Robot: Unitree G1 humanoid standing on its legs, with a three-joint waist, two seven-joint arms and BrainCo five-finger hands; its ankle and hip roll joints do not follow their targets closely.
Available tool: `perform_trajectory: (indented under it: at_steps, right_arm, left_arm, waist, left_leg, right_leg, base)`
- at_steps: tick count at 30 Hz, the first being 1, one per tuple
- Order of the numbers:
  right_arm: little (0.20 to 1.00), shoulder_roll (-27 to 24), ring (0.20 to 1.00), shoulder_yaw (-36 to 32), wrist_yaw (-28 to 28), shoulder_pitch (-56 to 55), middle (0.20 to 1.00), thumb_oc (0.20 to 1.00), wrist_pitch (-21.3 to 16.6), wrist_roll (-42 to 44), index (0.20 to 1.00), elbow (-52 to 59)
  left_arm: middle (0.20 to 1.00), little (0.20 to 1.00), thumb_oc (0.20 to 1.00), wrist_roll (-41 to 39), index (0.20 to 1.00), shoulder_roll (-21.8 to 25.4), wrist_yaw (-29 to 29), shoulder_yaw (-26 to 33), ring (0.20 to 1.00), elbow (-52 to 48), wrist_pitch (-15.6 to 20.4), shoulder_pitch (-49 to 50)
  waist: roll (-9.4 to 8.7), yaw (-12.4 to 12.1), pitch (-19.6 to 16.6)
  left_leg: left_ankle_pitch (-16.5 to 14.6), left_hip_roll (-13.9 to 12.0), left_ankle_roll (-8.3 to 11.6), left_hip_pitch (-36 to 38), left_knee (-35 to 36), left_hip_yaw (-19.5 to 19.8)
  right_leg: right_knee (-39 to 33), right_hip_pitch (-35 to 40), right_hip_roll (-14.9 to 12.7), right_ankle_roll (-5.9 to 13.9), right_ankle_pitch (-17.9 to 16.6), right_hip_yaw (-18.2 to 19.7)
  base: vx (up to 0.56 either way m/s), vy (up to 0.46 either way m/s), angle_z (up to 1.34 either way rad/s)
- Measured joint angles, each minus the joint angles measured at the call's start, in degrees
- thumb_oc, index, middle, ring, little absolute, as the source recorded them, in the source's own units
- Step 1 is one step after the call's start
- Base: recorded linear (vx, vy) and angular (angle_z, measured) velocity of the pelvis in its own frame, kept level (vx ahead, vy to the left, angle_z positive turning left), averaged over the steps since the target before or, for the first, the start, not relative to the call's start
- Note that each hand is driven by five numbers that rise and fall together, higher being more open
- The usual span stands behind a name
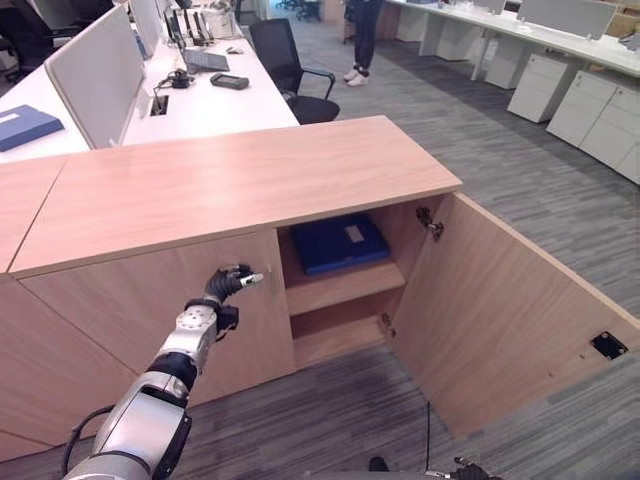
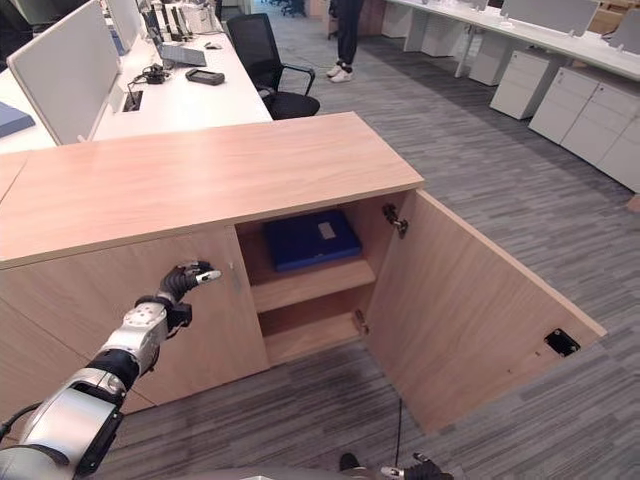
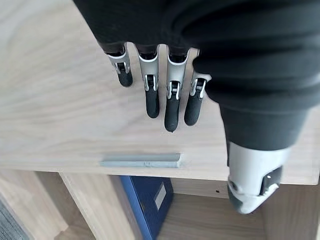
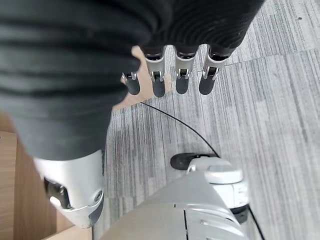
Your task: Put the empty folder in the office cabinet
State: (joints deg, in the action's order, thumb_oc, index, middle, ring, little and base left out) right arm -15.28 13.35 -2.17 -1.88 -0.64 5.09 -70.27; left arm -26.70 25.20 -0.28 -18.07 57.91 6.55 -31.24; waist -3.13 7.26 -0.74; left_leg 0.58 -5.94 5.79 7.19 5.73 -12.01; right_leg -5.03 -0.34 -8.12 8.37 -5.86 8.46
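1. Low on the front of a light wood office cabinet [image 1: 240, 180], the right-hand door [image 1: 500, 320] stands swung wide open, while the left-hand door [image 1: 150, 300] is closed.
2. Inside the open compartment, a dark blue folder [image 1: 338, 242] with a small white label lies flat on the upper shelf [image 1: 340, 285], toward the back. The lower shelf sits beneath it.
3. The robot's left hand [image 1: 232, 281] is raised in front of the closed door, near that door's upper corner beside the open compartment.
4. Seen from the left wrist, the fingers [image 3: 171, 102] are straight and spread slightly, holding nothing. Their dark tips point at the wood just short of a slim metal handle [image 3: 141, 161] on the door edge, with the blue folder visible past it.
5. The right hand [image 4: 170, 75] hangs low over grey carpet, its fingers straight and relaxed, holding nothing.
6. Behind the cabinet runs a white surface [image 1: 215, 105] with grey divider panels [image 1: 100, 70]. A second blue folder [image 1: 25, 125] lies near its left edge, and a dark device [image 1: 229, 81] lies further back.
7. A black office chair [image 1: 295, 75] stands beside that surface, and a person's legs [image 1: 362, 40] show on the carpet beyond it.
8. White drawer units [image 1: 590, 110] line the far right.
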Motion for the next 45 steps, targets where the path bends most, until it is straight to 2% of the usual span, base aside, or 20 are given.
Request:
perform_trajectory:
  at_steps: [7, 10, 15, 21, 23, 24, 25, 26, 27, 28, 29, 31, 32, 33, 34, 37, 38, 42, 43, 45]
  right_arm:
    - [1.000, 0.28, 1.000, -0.01, 0.00, 0.28, 1.000, 1.000, -0.03, 0.03, 1.000, 0.03]
    - [1.000, 0.31, 1.000, -1.16, -0.05, -0.02, 1.000, 1.000, 0.02, 0.12, 1.000, 0.20]
    - [1.000, 0.44, 1.000, -4.57, 0.01, 0.23, 1.000, 1.000, -0.10, 0.48, 1.000, -0.03]
    - [1.000, 0.42, 1.000, -6.01, 0.03, 0.34, 1.000, 1.000, 0.06, 0.57, 1.000, -0.42]
    - [1.000, -0.02, 1.000, -8.57, -0.16, 3.55, 1.000, 1.000, -0.17, 0.68, 1.000, -1.30]
    - [1.000, -0.13, 1.000, -9.43, -0.23, 5.02, 1.000, 1.000, -0.23, 0.88, 1.000, -1.30]
    - [1.000, -0.12, 1.000, -9.60, -0.22, 5.86, 1.000, 1.000, -0.23, 1.53, 1.000, -1.29]
    - [1.000, 0.07, 1.000, -9.63, -0.27, 6.54, 1.000, 1.000, -0.26, 2.71, 1.000, -1.43]
    - [1.000, 0.32, 1.000, -9.57, -0.24, 7.07, 1.000, 1.000, -0.04, 2.87, 1.000, -1.75]
    - [1.000, 0.31, 1.000, -9.58, -0.26, 6.53, 1.000, 1.000, 0.39, 2.86, 1.000, -2.34]
    - [1.000, 0.31, 1.000, -9.57, -0.26, 5.83, 1.000, 1.000, 0.75, 2.87, 1.000, -2.32]
    - [1.000, 0.23, 1.000, -9.57, -0.29, 4.20, 1.000, 1.000, 0.83, 2.85, 1.000, -2.13]
    - [1.000, 0.23, 1.000, -9.58, -0.32, 3.71, 1.000, 1.000, 0.86, 2.84, 1.000, -2.12]
    - [1.000, 0.25, 1.000, -9.49, -0.35, 2.79, 1.000, 1.000, 0.91, 2.80, 1.000, -2.14]
    - [1.000, -0.05, 1.000, -9.36, -0.41, 2.11, 1.000, 1.000, 0.93, 2.75, 1.000, -2.32]
    - [1.000, -3.59, 1.000, -8.91, -0.74, 0.97, 1.000, 1.000, 0.97, 2.71, 1.000, -2.24]
    - [1.000, -4.33, 1.000, -8.83, -0.91, 0.59, 1.000, 1.000, 0.96, 2.70, 1.000, -2.22]
    - [1.000, -6.00, 1.000, -6.69, -1.58, -0.02, 1.000, 1.000, 0.89, 2.70, 1.000, -1.73]
    - [1.000, -6.03, 1.000, -6.82, -1.52, -0.03, 1.000, 1.000, 0.78, 2.76, 1.000, -1.80]
    - [1.000, -5.80, 1.000, -6.99, -1.50, 1.87, 1.000, 1.000, 0.55, 2.79, 1.000, -2.28]
  left_arm:
    - [1.000, 1.000, 1.000, 0.73, 1.000, -0.69, -0.76, -1.44, 1.000, -9.31, 1.02, 5.40]
    - [1.000, 1.000, 1.000, 0.92, 1.000, -1.23, -1.81, -1.17, 1.000, -21.65, 2.67, 13.72]
    - [1.000, 1.000, 1.000, 1.34, 1.000, -1.56, -5.51, -2.06, 1.000, -30.60, 1.98, 26.40]
    - [1.000, 1.000, 1.000, 4.35, 1.000, 0.08, -8.29, -3.07, 1.000, -31.34, 0.40, 31.93]
    - [1.000, 1.000, 1.000, 5.83, 1.000, 1.19, -9.46, -3.49, 1.000, -32.36, 0.36, 31.82]
    - [1.000, 1.000, 1.000, 5.92, 1.000, 1.53, -9.82, -4.02, 1.000, -31.92, 0.30, 31.06]
    - [1.000, 1.000, 1.000, 6.34, 1.000, 1.55, -10.17, -4.22, 1.000, -31.22, 0.31, 30.44]
    - [1.000, 1.000, 1.000, 7.50, 1.000, 1.50, -10.29, -4.36, 1.000, -30.19, 0.28, 30.15]
    - [1.000, 1.000, 1.000, 8.02, 1.000, 0.84, -10.35, -4.18, 1.000, -28.11, 0.21, 30.19]
    - [1.000, 1.000, 1.000, 8.05, 1.000, -0.22, -10.28, -3.82, 1.000, -26.32, 0.14, 30.51]
    - [1.000, 1.000, 1.000, 8.15, 1.000, -0.61, -10.27, -3.51, 1.000, -25.41, 0.08, 31.18]
    - [1.000, 1.000, 1.000, 10.22, 1.000, -1.04, -10.20, -2.78, 1.000, -20.84, -0.31, 32.33]
    - [1.000, 1.000, 1.000, 10.80, 1.000, -1.55, -10.03, -1.88, 1.000, -18.46, -0.50, 32.75]
    - [1.000, 1.000, 1.000, 12.54, 1.000, -2.28, -9.19, -0.37, 1.000, -14.84, -0.89, 33.51]
    - [1.000, 1.000, 1.000, 13.64, 1.000, -3.21, -8.85, 0.10, 1.000, -11.78, -1.22, 33.60]
    - [1.000, 1.000, 1.000, 17.20, 1.000, -7.91, -8.16, -0.12, 1.000, -4.58, -1.39, 34.37]
    - [1.000, 1.000, 1.000, 17.63, 1.000, -9.07, -7.74, 0.11, 1.000, -2.54, -1.38, 34.26]
    - [1.000, 1.000, 1.000, 19.23, 1.000, -12.39, -5.48, 0.45, 1.000, 3.17, -0.84, 31.08]
    - [1.000, 1.000, 1.000, 19.21, 1.000, -12.88, -4.80, 2.13, 1.000, 5.72, -0.62, 30.15]
    - [1.000, 1.000, 1.000, 19.06, 1.000, -13.45, -3.94, 4.45, 1.000, 8.57, -0.69, 30.05]
  waist:
    - [-0.21, -1.14, 0.35]
    - [0.24, -1.71, 0.76]
    - [1.20, -4.70, 1.49]
    - [1.17, -6.33, 2.29]
    - [2.23, -6.40, 4.14]
    - [2.06, -5.99, 5.63]
    - [1.95, -5.90, 6.58]
    - [2.75, -5.97, 7.53]
    - [2.98, -5.79, 7.87]
    - [3.59, -5.87, 7.96]
    - [3.81, -6.12, 8.08]
    - [3.97, -6.12, 8.13]
    - [3.98, -6.15, 8.14]
    - [3.46, -6.32, 7.85]
    - [4.02, -6.09, 7.76]
    - [8.59, -4.84, 6.07]
    - [9.28, -4.52, 5.60]
    - [10.18, -2.67, 4.42]
    - [10.15, -1.25, 4.38]
    - [9.00, -1.21, 4.91]
  left_leg:
    - [0.03, -0.04, 0.00, -0.14, 0.00, 0.95]
    - [0.01, -0.04, 0.01, -0.07, 0.01, 1.98]
    - [0.01, -0.09, 0.00, 0.08, 0.01, 3.34]
    - [0.06, 0.04, -0.07, -0.22, 0.00, 3.60]
    - [0.00, -0.07, -0.06, -0.94, 0.00, 0.92]
    - [-0.01, 0.47, -0.43, -0.95, 0.00, -0.04]
    - [-0.32, 1.31, -1.18, -0.87, -0.03, -0.35]
    - [0.54, 0.75, -3.17, -1.20, -0.01, -1.90]
    - [1.14, 0.11, -3.73, -1.86, -0.03, -4.16]
    - [1.37, -0.55, -3.77, -2.13, -0.07, -5.75]
    - [1.39, -1.00, -3.73, -1.76, -0.43, -6.75]
    - [1.91, -1.51, -3.00, -1.38, -0.65, -8.60]
    - [2.05, -1.59, -2.77, -1.22, -0.65, -9.24]
    - [2.20, -1.49, -2.38, -0.45, -0.65, -10.37]
    - [2.07, -1.93, -2.17, -0.05, -0.64, -11.13]
    - [2.29, -4.54, -2.07, 0.32, -1.24, -10.94]
    - [2.47, -4.87, -1.83, 0.68, -1.81, -10.77]
    - [3.32, -6.75, -0.64, 1.36, -6.36, -10.52]
    - [3.86, -7.63, 0.19, 0.97, -9.26, -10.61]
    - [5.07, -9.45, 2.37, -2.30, -18.51, -7.05]
  right_leg:
    - [-0.01, 0.56, -0.17, -0.05, 0.06, -1.34]
    - [-0.34, 1.04, -0.31, -0.17, 0.32, -2.51]
    - [-0.37, 2.09, -0.37, -0.42, 0.62, -3.98]
    - [1.19, 0.77, -0.23, -0.57, 0.08, -4.93]
    - [5.04, -3.29, 0.47, -1.73, -1.75, -10.57]
    - [6.03, -5.03, 0.23, -0.71, -3.45, -12.66]
    - [5.82, -6.37, -0.07, 2.14, -5.52, -12.54]
    - [3.46, -6.85, -0.27, 6.98, -8.48, -13.36]
    - [9.49, -9.13, -1.23, 5.06, -4.20, -17.38]
    - [17.81, -10.78, -2.47, 1.65, 0.37, -21.18]
    - [22.57, -10.58, -4.12, 0.72, 3.32, -23.87]
    - [25.11, -8.01, -7.20, 1.16, 7.43, -27.06]
    - [23.74, -6.14, -8.07, 1.90, 8.34, -28.13]
    - [17.74, -1.99, -8.44, 1.83, 8.34, -29.37]
    - [12.37, 0.19, -6.95, 0.72, 8.21, -29.20]
    - [6.33, 1.29, -2.37, -1.16, 4.88, -25.80]
    - [5.17, 1.81, -1.86, -1.14, 4.30, -24.91]
    - [-0.37, 3.43, 0.21, -2.01, 1.84, -19.92]
    - [-0.34, 3.34, 0.56, -2.25, 2.00, -18.84]
    - [4.70, 0.17, 1.01, -5.10, 3.87, -17.69]
  base:
    - [-0.03, 0.004, 0.07]
    - [-0.04, 0.014, 0.17]
    - [-0.07, 0.029, 0.15]
    - [-0.13, 0.018, -0.02]
    - [-0.16, 0.030, -0.74]
    - [-0.17, 0.038, -0.93]
    - [-0.19, 0.006, -1.03]
    - [-0.16, -0.018, -1.00]
    - [-0.13, -0.062, -0.87]
    - [-0.12, -0.091, -0.73]
    - [-0.10, -0.103, -0.65]
    - [-0.06, -0.115, -0.52]
    - [-0.01, -0.148, -0.59]
    - [0.02, -0.145, -0.67]
    - [0.06, -0.147, -0.65]
    - [0.03, -0.127, -0.63]
    - [0.00, -0.138, -0.90]
    - [0.02, -0.186, -0.77]
    - [0.01, -0.212, -0.69]
    - [-0.01, -0.096, -0.84]
